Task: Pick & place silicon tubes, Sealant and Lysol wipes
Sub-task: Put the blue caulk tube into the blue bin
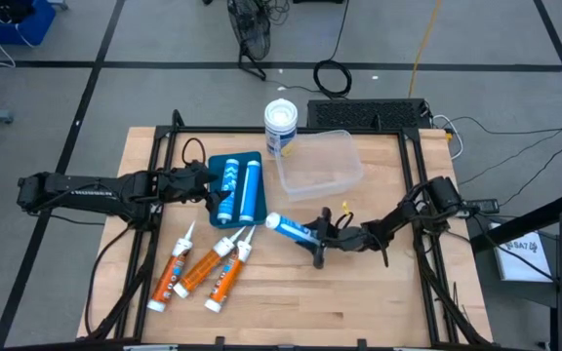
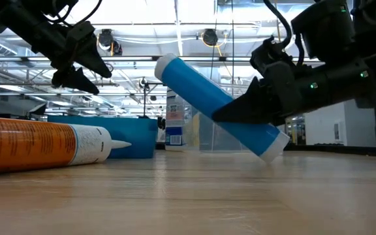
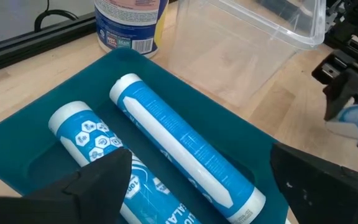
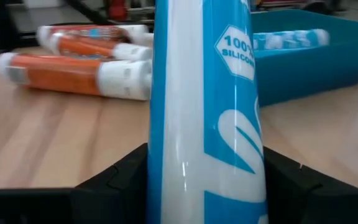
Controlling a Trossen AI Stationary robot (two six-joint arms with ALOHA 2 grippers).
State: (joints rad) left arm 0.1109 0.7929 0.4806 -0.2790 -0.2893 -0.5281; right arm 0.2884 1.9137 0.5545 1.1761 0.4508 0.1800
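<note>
A teal tray (image 1: 254,166) holds two blue silicone tubes (image 3: 179,143) lying side by side. My left gripper (image 1: 206,188) hovers open over the tray's left edge, its fingers (image 3: 98,183) standing above the tubes and touching nothing. My right gripper (image 1: 322,242), at mid table, is shut on a third blue tube (image 2: 217,104). Three orange sealant tubes (image 1: 203,273) lie on the wood at the near left. The Lysol wipes canister (image 1: 281,125) stands upright at the far edge. My right gripper pinches the blue tube's body (image 4: 166,155) between its two fingers, toward the tube's lower end. The fingers come almost level from the table's right and lie across it. The tube is tilted, white end (image 2: 168,65) up and to the left; whether the low end (image 2: 271,151) touches the wood, I cannot tell.
A clear plastic tub (image 1: 320,164) stands right of the tray, next to the canister. Bare wood lies along the near edge and near right of the table (image 1: 359,302). Black frame rails (image 1: 418,195) border the tabletop.
</note>
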